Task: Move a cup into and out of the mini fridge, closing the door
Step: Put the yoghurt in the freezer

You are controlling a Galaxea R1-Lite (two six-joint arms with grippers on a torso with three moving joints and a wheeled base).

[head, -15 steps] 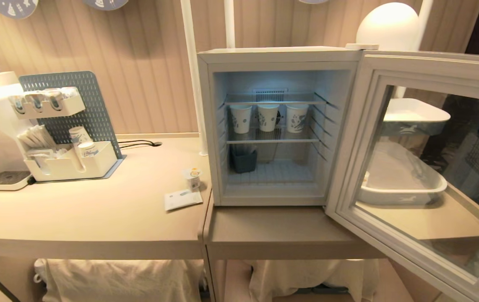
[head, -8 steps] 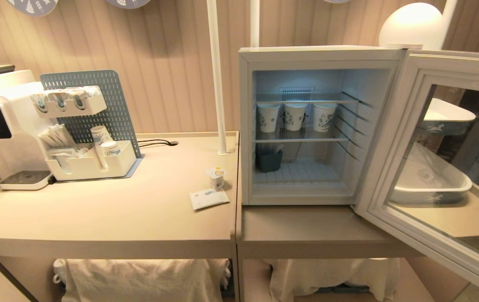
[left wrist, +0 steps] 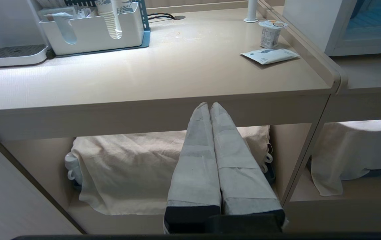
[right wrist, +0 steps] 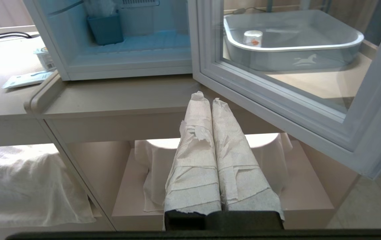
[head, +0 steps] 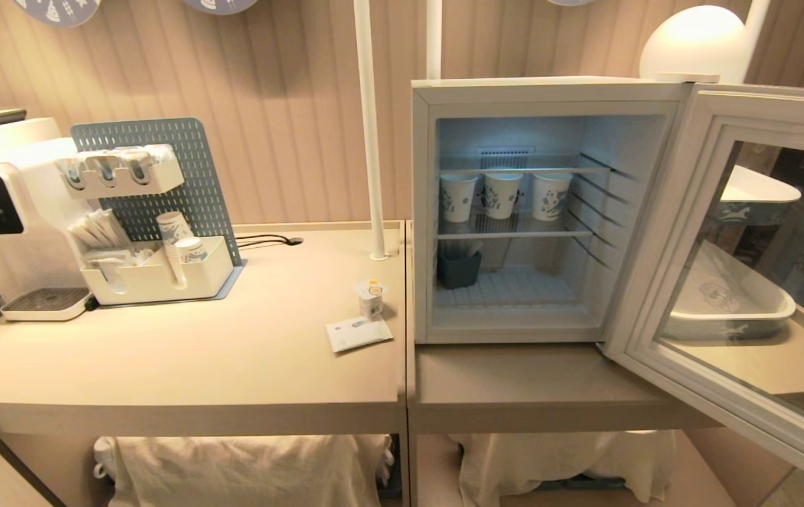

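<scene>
Cup [head: 370, 298] on counter beside open mini fridge [head: 550, 211] — left gripper [left wrist: 210, 106], right gripper [right wrist: 204, 99] parked low, fingers pressed together; spread wide, grip tub below lid.

A: What do the fingers look like?

B: The left gripper [left wrist: 210, 106] has two long tapering fingers [left wrist: 195, 160] wrapped in smooth grey-white tape, set in a black base.

A: And the other?

B: The right gripper [right wrist: 204, 100] is the same shape, but its wrap is rougher, papery white, torn and frayed at the edges, on a black base too.
</scene>
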